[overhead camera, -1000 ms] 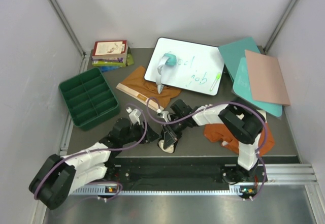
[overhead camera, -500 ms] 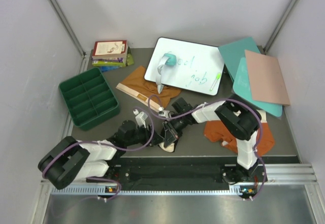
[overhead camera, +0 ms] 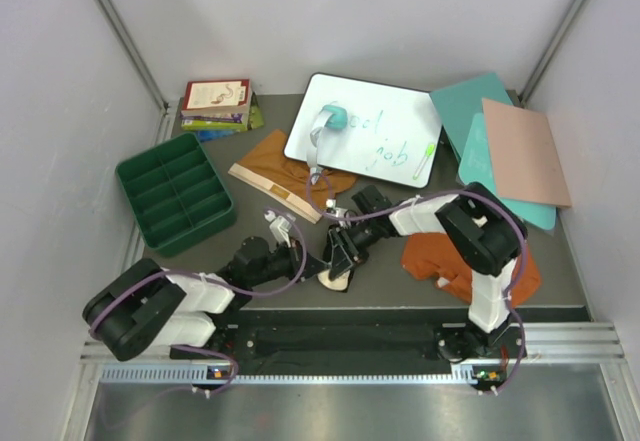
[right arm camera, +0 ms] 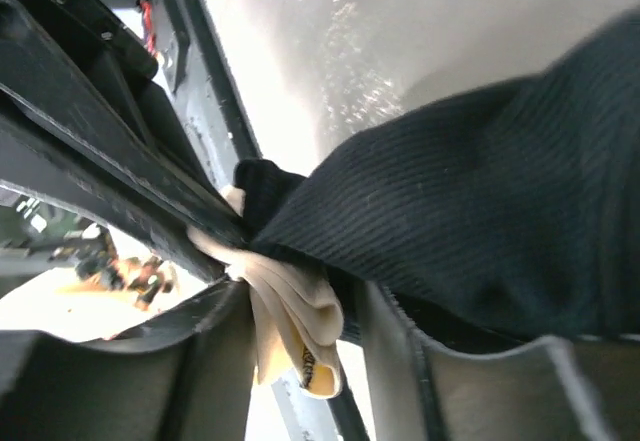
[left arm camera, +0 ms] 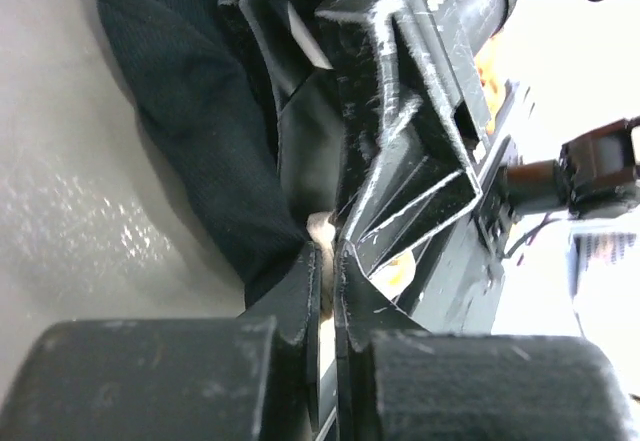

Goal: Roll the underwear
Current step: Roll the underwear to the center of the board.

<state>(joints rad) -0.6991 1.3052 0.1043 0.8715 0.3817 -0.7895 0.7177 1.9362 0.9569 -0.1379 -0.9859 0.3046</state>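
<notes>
Here, near the front edge of the table [overhead camera: 385,286], the black underwear [overhead camera: 336,273] lies bunched in the middle. Its long axis runs about near to far, with the pale waistband end toward the arm bases. The left gripper [left arm camera: 328,261] is closed tight on a sliver of that waistband. The right gripper [right arm camera: 300,301] stands partly open around the same cloth. Further right lies the rust-orange underwear [overhead camera: 450,261], crumpled. Farthest is the mustard-tan underwear [overhead camera: 285,171], with its waistband on the near-left side and one edge under the whiteboard [overhead camera: 380,131].

The dark grey bench [overhead camera: 390,286] carries a green plastic compartment tray [overhead camera: 175,193] at its left, a stack of books [overhead camera: 215,106] and a white rectangular whiteboard [overhead camera: 365,129] at the back, teal flat boards [overhead camera: 470,101] at the right, plus mustard-tan cloth briefs [overhead camera: 272,166], black cloth briefs [overhead camera: 335,279] and rust-orange cloth briefs [overhead camera: 440,261].
</notes>
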